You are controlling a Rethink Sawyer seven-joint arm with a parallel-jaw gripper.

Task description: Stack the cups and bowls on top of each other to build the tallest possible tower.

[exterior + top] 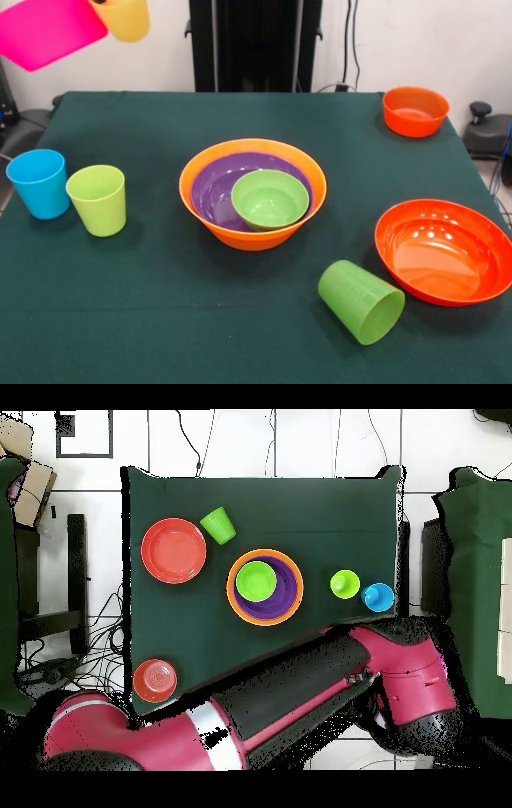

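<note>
The tower stands mid-table: a large orange bowl (200, 172) holds a purple bowl (216, 192), which holds a small green bowl (268, 200). A blue cup (40, 184) and a lime cup (98, 200) stand upright at the left. A darker green cup (360, 302) lies on its side at the front right. A pink bowl (48, 28) and a yellow cup (124, 18) hang tilted in the air at the top left. Only a dark bit of my gripper (102, 2) shows at the cup's rim, so its grip is hidden.
A wide shallow red-orange bowl (444, 252) sits at the right, beside the fallen cup. A small orange bowl (414, 112) is at the far right corner. In the overhead view my arm (300, 694) lies along the table's edge by the blue cup (378, 596).
</note>
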